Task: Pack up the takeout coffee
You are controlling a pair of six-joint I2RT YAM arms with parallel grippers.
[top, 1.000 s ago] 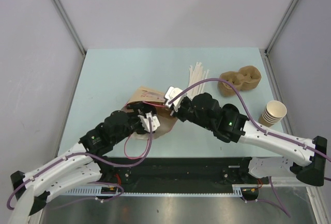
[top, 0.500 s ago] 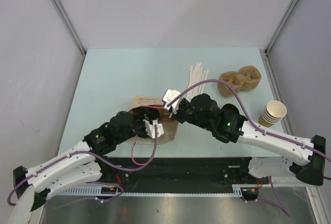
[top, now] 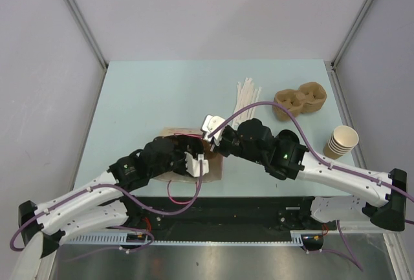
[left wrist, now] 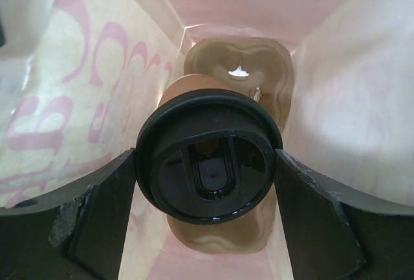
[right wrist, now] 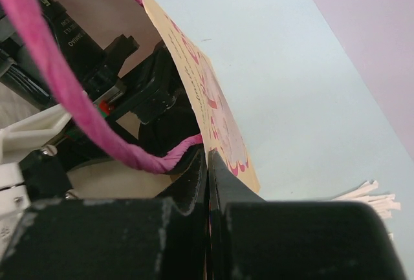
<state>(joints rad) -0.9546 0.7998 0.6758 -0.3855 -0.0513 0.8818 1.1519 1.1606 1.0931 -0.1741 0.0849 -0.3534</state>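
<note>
Reaching down into the paper bag (left wrist: 65,99) with the left gripper (left wrist: 206,176), held the takeout coffee (left wrist: 194,87) across its black lid (left wrist: 208,163), jaws spread wide and both fingers (left wrist: 103,222) pressed against the lid's rim. Hung the cup upright and deep in the bag, directly over a pulp cup carrier (left wrist: 262,66) lying on the bag's floor; could not tell whether the base sat in a well. Pinched the bag's top edge flat with the right gripper (right wrist: 208,163), jaws fully closed on the paper beside the pink handle (right wrist: 97,125), propping the mouth open.

Judged light unless filled, and fragile either way: thin kraft wall easily crushed, press-on lid liable to pop under a squeeze or a tilt, smooth plastic probably slippery. Best taken just where it was, at the stiff lid rim or the rolled lip beneath, never mid-wall, and carried level against spills.

Found little room inside: soft bag walls close on both sides of the fingers, easy to snag or tear, so straight down and straight up looked like the only free paths. Outside, saw bare table (top: 149,92) to the left and far side, with stirrers (top: 246,92), a second carrier (top: 299,101) and a stack of lidless cups (top: 341,141) well apart on the right, and the bag close to the table's near edge
</note>
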